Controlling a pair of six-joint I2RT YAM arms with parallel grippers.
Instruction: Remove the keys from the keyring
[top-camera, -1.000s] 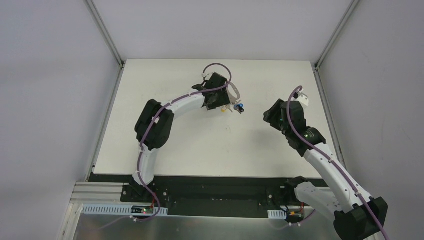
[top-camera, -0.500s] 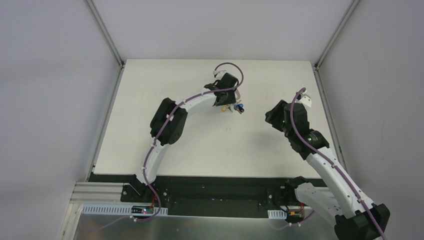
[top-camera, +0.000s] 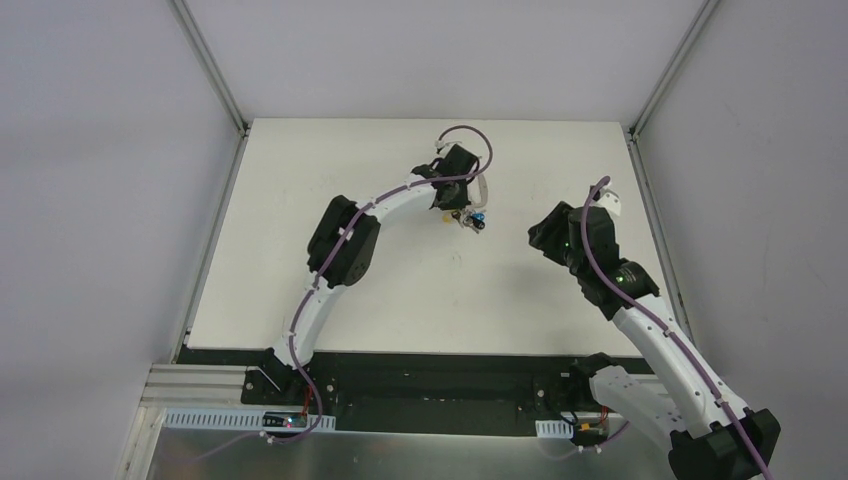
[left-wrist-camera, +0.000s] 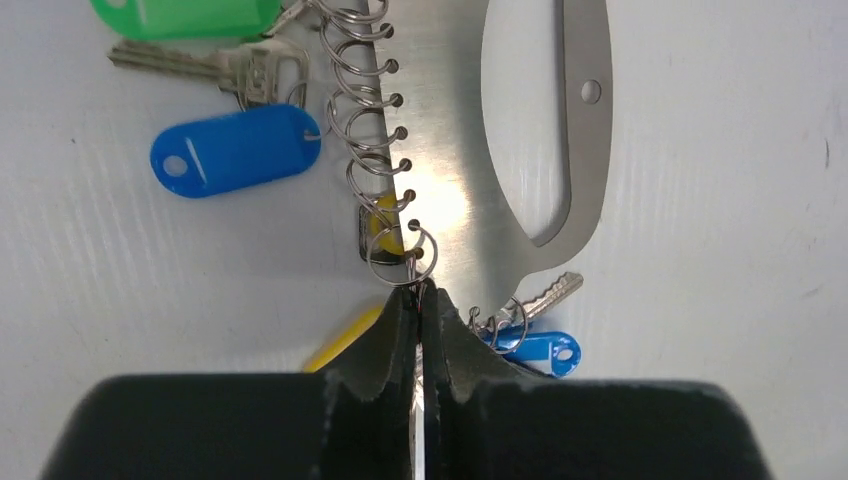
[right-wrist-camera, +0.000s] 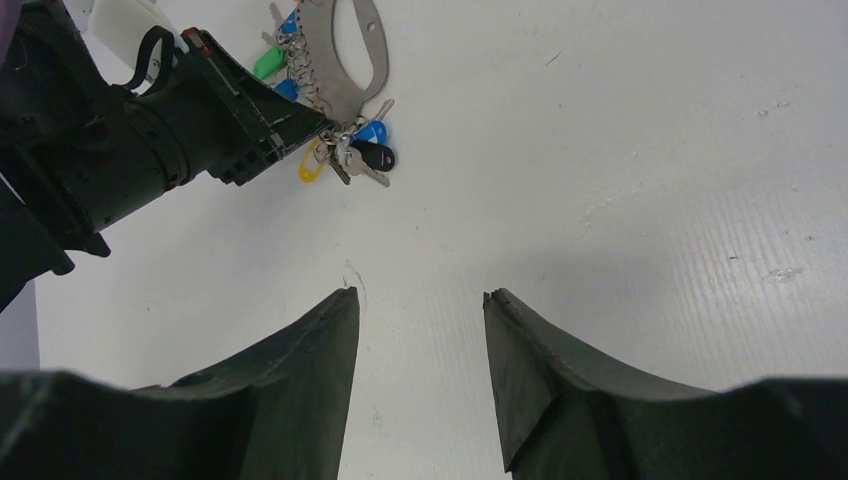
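Observation:
The keyring (left-wrist-camera: 450, 150) is a flat grey metal loop lying on the white table, with small split rings (left-wrist-camera: 375, 150) along one edge. Keys and tags fan out from it: a green tag (left-wrist-camera: 190, 15), a blue tag (left-wrist-camera: 235, 150), a silver key (left-wrist-camera: 200, 65), a yellow tag (left-wrist-camera: 345, 340) and a smaller blue tag (left-wrist-camera: 540, 350). My left gripper (left-wrist-camera: 417, 288) is shut, its tips pinching the end split ring (left-wrist-camera: 400, 255) at the keyring's edge. From above, the keys (top-camera: 472, 217) lie just beyond the left gripper (top-camera: 462, 205). My right gripper (right-wrist-camera: 420, 295) hangs open over bare table, well short of the keys (right-wrist-camera: 355, 150).
The white table (top-camera: 400, 280) is bounded by grey walls on three sides and a black strip at the near edge. The right arm (top-camera: 600, 265) stands to the right of the keys. A faint scuff (right-wrist-camera: 350, 275) marks the table by the right fingertips.
My left gripper has reached farther right over the keyring's edge and gone from open to shut. The keys shifted slightly. The right arm barely moved.

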